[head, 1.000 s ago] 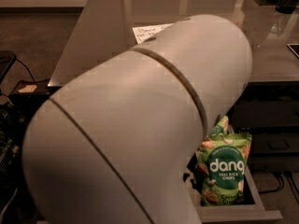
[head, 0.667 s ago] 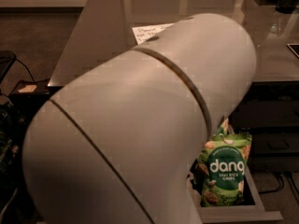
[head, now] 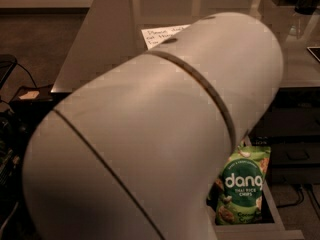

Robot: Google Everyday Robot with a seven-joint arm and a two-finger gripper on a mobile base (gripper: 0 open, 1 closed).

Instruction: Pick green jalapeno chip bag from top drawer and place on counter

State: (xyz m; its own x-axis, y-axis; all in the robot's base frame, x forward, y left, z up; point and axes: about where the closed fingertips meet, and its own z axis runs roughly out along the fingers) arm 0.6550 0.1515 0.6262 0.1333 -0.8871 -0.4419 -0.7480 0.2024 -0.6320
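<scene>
Your view is mostly taken up by the robot's arm [head: 150, 134], a broad pale rounded casing with thin dark seams that runs from the lower left up to the upper right. The gripper lies somewhere past that casing and out of your sight, so you cannot tell whether the jaws are wide, narrow or holding anything. Behind the arm you see the glossy grey worktop [head: 100, 34], with a white handwritten paper note [head: 159, 35] lying on it, its right part hidden by the arm. Below the worktop's edge, at the lower right, an open drawer [head: 255, 232] holds a bright green "dang" pouch [head: 242, 184] standing upright against its right side. The green jalapeno chip bag is nowhere you can see; the arm hides most of the drawer, so you cannot tell where it lies.
</scene>
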